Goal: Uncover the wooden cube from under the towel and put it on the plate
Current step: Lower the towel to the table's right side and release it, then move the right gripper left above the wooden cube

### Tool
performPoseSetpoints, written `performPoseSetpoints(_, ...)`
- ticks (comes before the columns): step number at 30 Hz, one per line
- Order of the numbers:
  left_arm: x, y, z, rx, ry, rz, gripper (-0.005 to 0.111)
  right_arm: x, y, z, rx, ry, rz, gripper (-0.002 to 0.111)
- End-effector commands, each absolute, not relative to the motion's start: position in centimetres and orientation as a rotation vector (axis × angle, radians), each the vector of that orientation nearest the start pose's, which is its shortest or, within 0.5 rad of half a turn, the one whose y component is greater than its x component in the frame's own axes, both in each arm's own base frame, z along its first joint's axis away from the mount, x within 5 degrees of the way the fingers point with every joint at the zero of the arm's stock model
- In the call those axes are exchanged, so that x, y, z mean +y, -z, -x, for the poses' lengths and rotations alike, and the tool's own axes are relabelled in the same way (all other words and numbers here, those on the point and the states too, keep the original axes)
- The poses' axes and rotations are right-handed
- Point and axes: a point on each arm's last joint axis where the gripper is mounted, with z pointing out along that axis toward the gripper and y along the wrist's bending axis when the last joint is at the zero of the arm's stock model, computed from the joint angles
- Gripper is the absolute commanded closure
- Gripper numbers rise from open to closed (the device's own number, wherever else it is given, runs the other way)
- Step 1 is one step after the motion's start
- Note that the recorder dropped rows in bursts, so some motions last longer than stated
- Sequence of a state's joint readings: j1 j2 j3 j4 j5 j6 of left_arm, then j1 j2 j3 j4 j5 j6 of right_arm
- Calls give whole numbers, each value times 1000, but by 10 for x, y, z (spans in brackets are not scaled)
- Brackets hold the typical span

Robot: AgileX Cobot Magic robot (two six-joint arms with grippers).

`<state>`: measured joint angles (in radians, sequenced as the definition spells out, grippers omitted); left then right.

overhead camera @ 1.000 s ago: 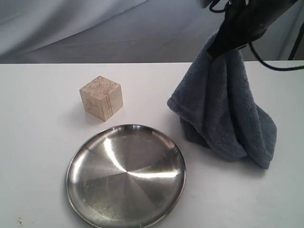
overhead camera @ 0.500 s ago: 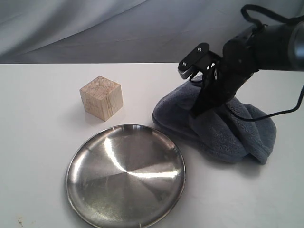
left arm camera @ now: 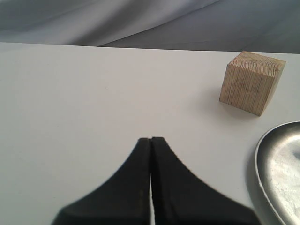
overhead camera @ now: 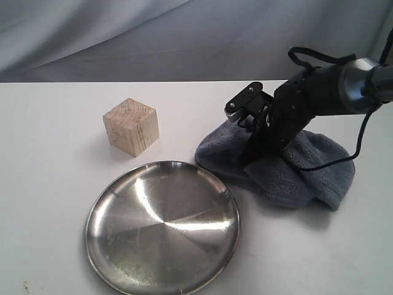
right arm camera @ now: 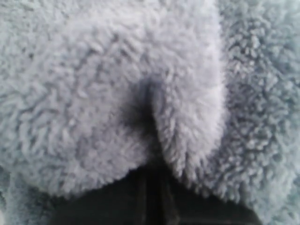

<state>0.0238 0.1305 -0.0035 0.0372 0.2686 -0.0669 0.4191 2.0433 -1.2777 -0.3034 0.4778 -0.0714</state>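
Right gripper (right arm camera: 152,176): jaws pressed together, pinching a fold of the towel (overhead camera: 295,169). The towel lies heaped on the table (overhead camera: 43,184), just beside the plate (overhead camera: 163,227) at its two o'clock. The cube (overhead camera: 131,126) stands uncovered at the plate's eleven o'clock, apart from it. Left gripper (left arm camera: 151,143): pressed together, empty.

R claw (overhead camera: 253,147) | came down | towel (overhead camera: 307,166) | hung before, now slumped flat

Bright, diffuse light is falling on the table (overhead camera: 49,184), casting faint, soft shadows beside the wooden cube (overhead camera: 131,126) and streaking white glare across the plate (overhead camera: 163,227). Pressed against the right gripper (right arm camera: 151,185), the towel (right arm camera: 93,93) is blurring out of focus; ahead of the left gripper (left arm camera: 151,140), everything is showing crisp.
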Motion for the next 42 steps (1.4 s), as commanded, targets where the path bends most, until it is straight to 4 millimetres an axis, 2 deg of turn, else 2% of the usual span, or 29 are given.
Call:
performPoseSetpoints(1,2,-182,-63,1869,-1,55,105,157,-131,-382,2492,140,951,108)
performPoseSetpoints(4,2,-182,-63,1869,-1,55,105,157,-131,-383,2488,139,950,107)
performPoseSetpoints(6,2,-182,-63,1869,-1,55,105,157,-132,-383,2481,147,959,94)
performPoseSetpoints(8,2,-182,-63,1869,-1,55,105,158,-132,-384,2466,144,961,65)
performPoseSetpoints(9,2,-182,-63,1869,-1,55,105,158,-133,-385,2461,139,953,39)
performPoseSetpoints(10,2,-182,-63,1869,-1,55,105,158,-133,-385,2462,138,950,26)
performPoseSetpoints(11,2,-182,-63,1869,-1,55,105,158,-132,-384,2471,142,951,5)
performPoseSetpoints(15,2,-182,-63,1869,-1,55,105,156,-137,-380,2500,165,975,3)
performPoseSetpoints(26,2,-182,-63,1869,-1,55,105,153,-219,-366,2360,80,844,3)
performPoseSetpoints(38,2,-182,-63,1869,-1,55,105,148,-266,-349,2276,46,837,3)
performPoseSetpoints(40,2,-182,-63,1869,-1,55,105,159,-269,-343,2229,-34,931,3)
performPoseSetpoints(42,2,-182,-63,1869,-1,55,105,183,-270,-331,2161,-126,1063,4)
